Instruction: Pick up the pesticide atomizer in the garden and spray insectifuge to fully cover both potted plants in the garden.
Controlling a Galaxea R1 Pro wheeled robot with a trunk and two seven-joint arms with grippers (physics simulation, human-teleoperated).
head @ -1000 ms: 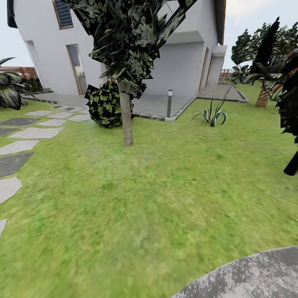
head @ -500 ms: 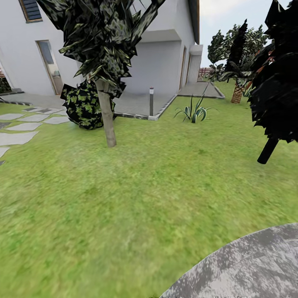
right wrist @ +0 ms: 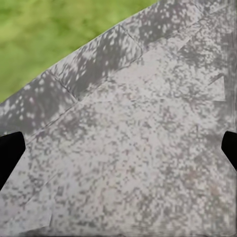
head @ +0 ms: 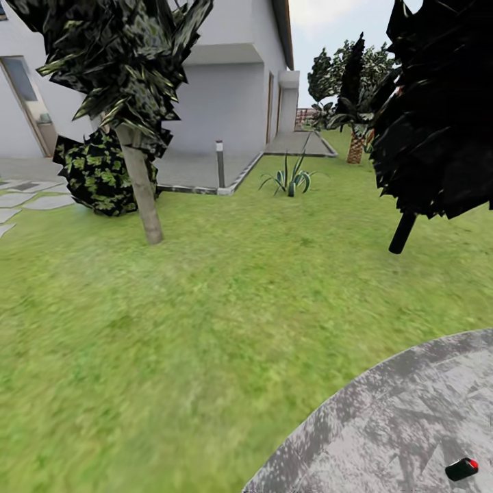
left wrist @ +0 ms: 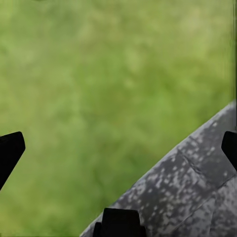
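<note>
The garden lawn [head: 205, 322] spreads across the head view, and the round mottled grey patio [head: 383, 431] curves in at the lower right. The pesticide atomizer is in view on the patio; the two potted plants are out of view. My left gripper [left wrist: 118, 148] is open over the boundary between the grass and the patio edge [left wrist: 187, 187], its dark fingertips [left wrist: 10, 150] wide apart with nothing between them. My right gripper [right wrist: 118, 153] is open above the patio paving [right wrist: 138, 148], also holding nothing.
The small dark atomizer with a red end [head: 462, 469] lies on the patio. A thin-trunked tree [head: 140, 192], a dark speckled bush [head: 96, 174], a grey bollard lamp [head: 220, 163], a spiky green plant [head: 291, 179] and a black-leaved tree [head: 438, 123] stand on the lawn before the white house [head: 226, 89].
The whole head view has shifted left, so the camera has turned right. More of the patio shows now, and the small red-ended atomizer has come into view.
</note>
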